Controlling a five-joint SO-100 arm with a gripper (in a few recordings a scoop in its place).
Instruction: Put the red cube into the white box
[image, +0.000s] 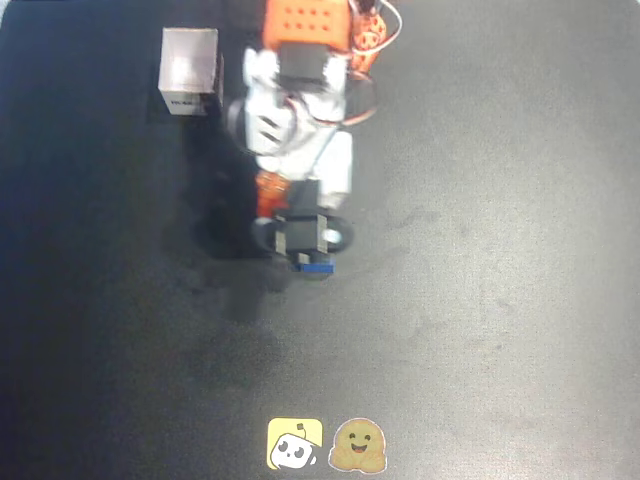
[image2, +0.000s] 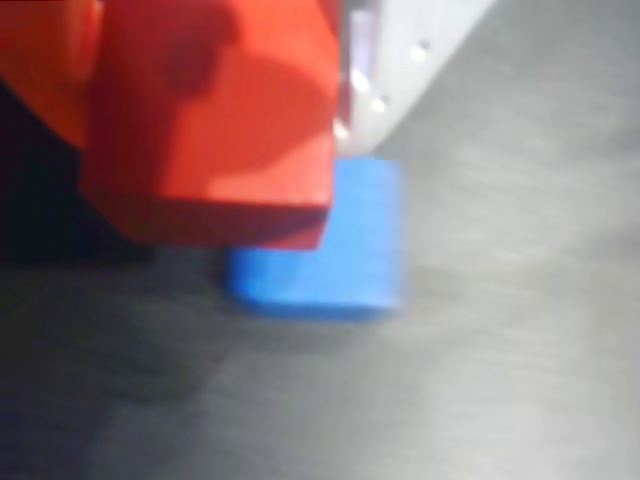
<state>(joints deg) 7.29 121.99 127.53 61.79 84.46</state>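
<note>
The red cube (image2: 215, 130) sits clamped in the gripper (image2: 300, 150), filling the wrist view, with the blue cube (image2: 330, 255) on the table (image2: 500, 350) just beneath it. The white box (image: 190, 70) stands apart, up-left of the gripper (image: 305, 255) in the overhead view.

No legible text found. The white box (image: 190, 68), near the far left corner of the surface (image: 500, 300), carries a dark label strip on its near wall; the lettering is too small and blurred to read. Two stickers at the near edge bear pictures only: a yellow robot-face sticker (image: 294, 444) and a smiling-face sticker (image: 359, 446).
</note>
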